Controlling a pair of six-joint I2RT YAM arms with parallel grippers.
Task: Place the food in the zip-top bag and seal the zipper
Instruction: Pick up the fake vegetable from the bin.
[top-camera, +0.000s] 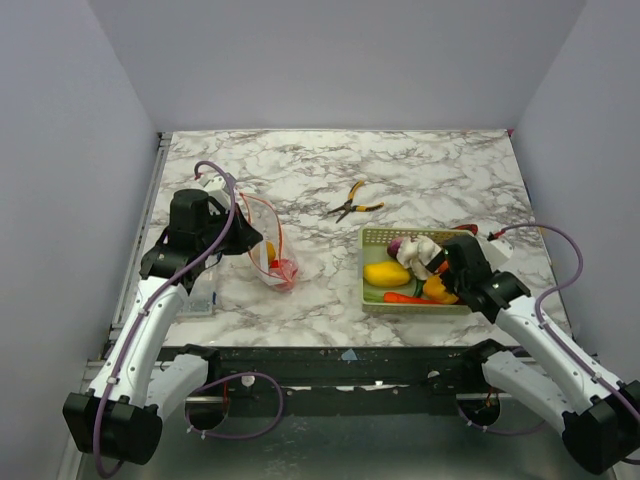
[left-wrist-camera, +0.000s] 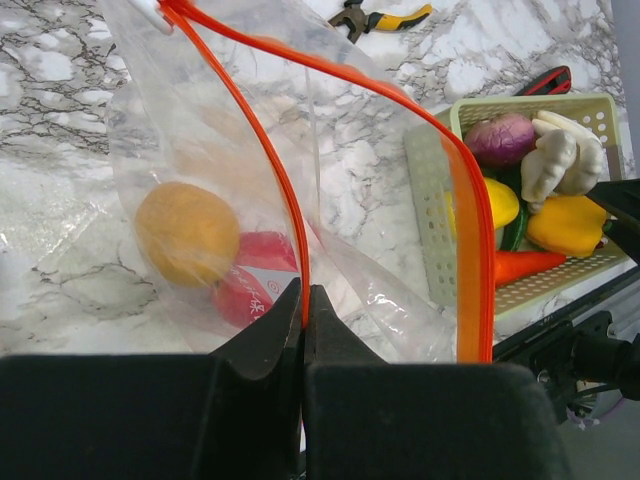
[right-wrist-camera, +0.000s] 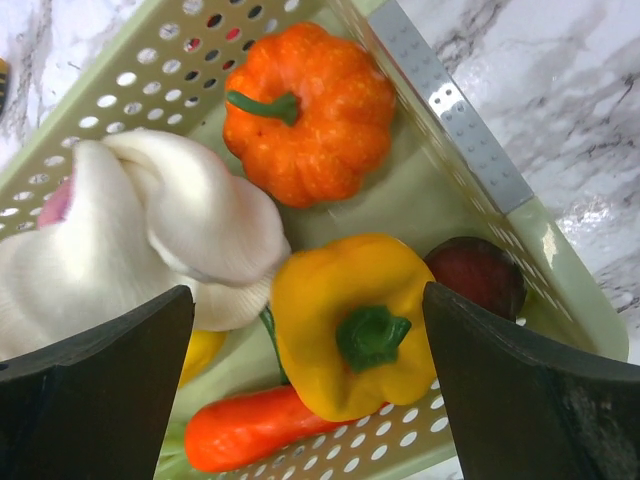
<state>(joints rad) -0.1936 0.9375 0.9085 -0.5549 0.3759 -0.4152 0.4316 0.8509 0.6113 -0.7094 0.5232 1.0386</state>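
**Left gripper (left-wrist-camera: 303, 300) clamped on zipper (left-wrist-camera: 265, 150), right gripper (right-wrist-camera: 308, 295) wide open over basket (right-wrist-camera: 450, 110)**

Your left gripper has its jaws fully closed on the red-orange zipper, pinching one lip of the zip-top bag (left-wrist-camera: 200, 130). The bag stands on the left side of the bench (top-camera: 430, 180) with its mouth gaping open. The other zipper lip arcs away toward the basket. Inside the bag, an orange (left-wrist-camera: 187, 232) lies against a red printed item (left-wrist-camera: 258, 290).

Your right gripper has its fingers spread wide and holds nothing. It hangs right above the yellow pepper (right-wrist-camera: 345, 320) in the pale green basket on the right side of the bench. Around the pepper you have a white bulb (right-wrist-camera: 150, 230) touching it, an orange pumpkin (right-wrist-camera: 305, 110) beyond it, a carrot (right-wrist-camera: 240, 430) below it and a dark red piece (right-wrist-camera: 478, 275) by the basket wall. Yellow-handled pliers (top-camera: 355, 205) lie on the bench between bag and basket, further back.
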